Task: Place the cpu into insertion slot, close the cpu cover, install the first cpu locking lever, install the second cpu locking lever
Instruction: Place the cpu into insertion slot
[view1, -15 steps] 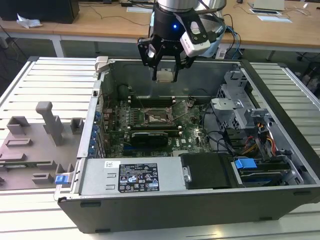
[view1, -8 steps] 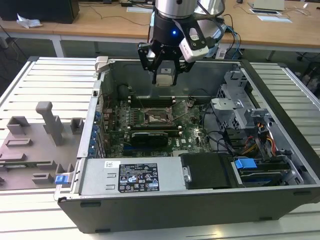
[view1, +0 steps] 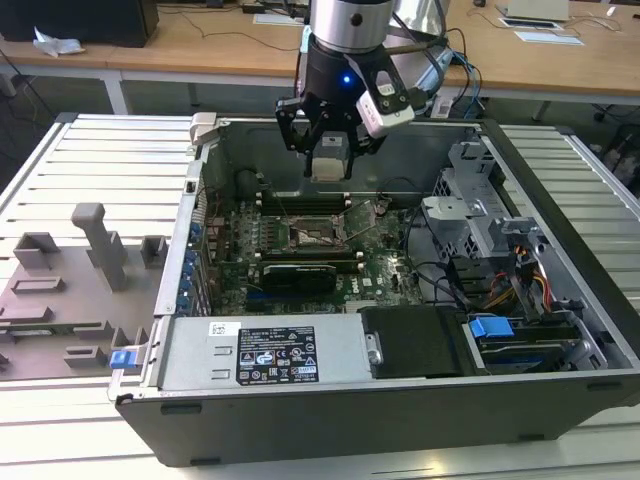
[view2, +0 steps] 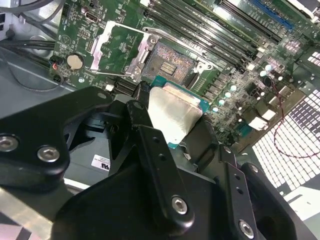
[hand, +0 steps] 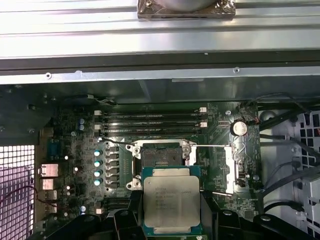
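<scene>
Squarely between the jaws, cpu (hand: 171, 201)

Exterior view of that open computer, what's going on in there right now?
The arm's end effector holds the cpu above the motherboard inside the open computer case, near the insertion slot but not yet seated. The slot is empty, and the cpu cover stands swung open beside it.
</scene>
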